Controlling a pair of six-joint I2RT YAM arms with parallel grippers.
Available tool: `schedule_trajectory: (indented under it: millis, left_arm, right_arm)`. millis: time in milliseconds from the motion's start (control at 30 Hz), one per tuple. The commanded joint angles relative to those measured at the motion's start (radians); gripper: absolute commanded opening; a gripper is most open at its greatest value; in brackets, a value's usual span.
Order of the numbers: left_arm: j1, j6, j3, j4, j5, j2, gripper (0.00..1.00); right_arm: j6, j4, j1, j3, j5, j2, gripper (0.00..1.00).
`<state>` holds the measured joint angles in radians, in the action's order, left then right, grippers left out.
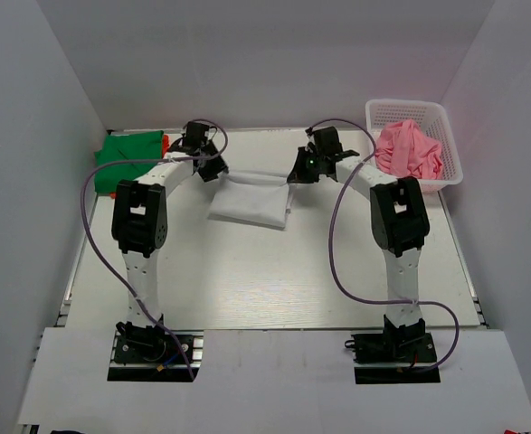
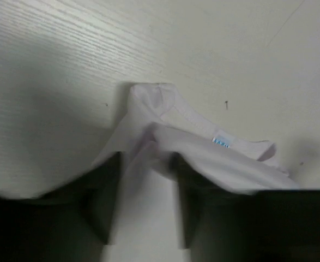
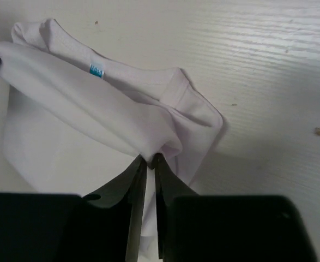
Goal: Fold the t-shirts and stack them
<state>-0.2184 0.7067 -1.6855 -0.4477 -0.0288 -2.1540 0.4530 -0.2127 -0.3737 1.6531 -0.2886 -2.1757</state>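
Okay, white t-shirt (image 1: 247,201) lies on the far half of the table (image 1: 274,271), around the middle. It is partly folded into a rough rectangle, with the collar end bunched up.

Left arm (image 1: 138,217) reaches to the shirt's far left corner. Left jaws are apart, one dark finger (image 2: 108,185) on each side of a raised fold of white cloth near the collar. The cloth sits in the gap, and it's unclear whether it touches both sides.

Right arm (image 1: 398,217) reaches to the shirt's far right corner. Right jaws are clamped on the white t-shirt, pinching a gathered ridge of cloth that lifts slightly off the table. Small blue and white neck label (image 3: 96,70) shows at the collar.

Green t-shirt (image 1: 129,149) is folded at the far left corner of the table. Orange t-shirt (image 1: 164,140) peeks out at its right edge, touching it; which one is on top is unclear.

Pink t-shirt (image 1: 410,149) is crumpled in the white basket (image 1: 387,110) at the far right, heaped above the rim. Purple cables (image 1: 89,208) loop off both arms.
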Motion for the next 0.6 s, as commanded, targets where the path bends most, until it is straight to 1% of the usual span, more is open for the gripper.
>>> schedule_trajectory:
  millis: [0, 33, 67, 133, 167, 200, 300, 333, 367, 400, 467, 500, 567]
  left_arm:
    - [0.017, -0.032, -0.069, 0.047, -0.033, 0.002, 0.82]
    - [0.017, -0.032, -0.078, 0.038, -0.045, 0.002, 0.94]
    - [0.017, -0.032, -0.079, 0.029, -0.045, 0.002, 1.0]
    - [0.017, -0.041, -0.091, 0.017, -0.03, 0.02, 1.0]
    - [0.017, -0.041, -0.091, 0.004, -0.029, 0.032, 1.0]
    - [0.017, -0.041, -0.071, 0.004, -0.013, 0.067, 1.0]
    - [0.008, -0.053, -0.008, 0.023, 0.027, 0.138, 1.0]
    - [0.008, -0.053, 0.006, 0.035, 0.038, 0.181, 1.0]
    - [-0.001, -0.062, 0.016, 0.035, 0.038, 0.201, 1.0]
    - [-0.001, -0.062, 0.036, 0.049, 0.038, 0.216, 1.0]
    - [-0.01, -0.062, 0.066, 0.107, -0.041, 0.241, 1.0]
    - [-0.01, -0.072, 0.095, 0.159, -0.11, 0.252, 1.0]
    - [-0.01, -0.072, 0.104, 0.193, -0.169, 0.252, 1.0]
  right_arm:
    - [0.013, -0.001, 0.036, 0.057, 0.065, -0.01, 0.2]
    - [0.007, 0.002, 0.038, 0.066, 0.059, -0.007, 0.44]
    - [-0.014, 0.012, 0.038, 0.066, 0.054, -0.004, 0.64]
    - [-0.048, 0.012, 0.033, 0.074, 0.055, 0.02, 0.71]
    - [-0.056, 0.006, 0.029, 0.071, 0.06, 0.043, 0.9]
    - [-0.06, 0.007, 0.03, 0.068, 0.077, 0.057, 0.9]
    - [-0.063, 0.051, 0.025, -0.018, 0.075, 0.137, 0.9]
    - [-0.065, 0.079, 0.025, -0.036, 0.059, 0.152, 0.9]
    - [-0.057, 0.107, 0.022, -0.089, 0.037, 0.2, 0.9]
    - [-0.056, 0.136, 0.019, -0.102, 0.026, 0.209, 0.9]
    - [-0.033, 0.16, 0.006, -0.131, -0.039, 0.227, 0.9]
    - [-0.016, 0.198, 0.001, -0.136, -0.058, 0.226, 0.9]
    - [0.033, 0.238, -0.01, -0.156, -0.122, 0.217, 0.9]
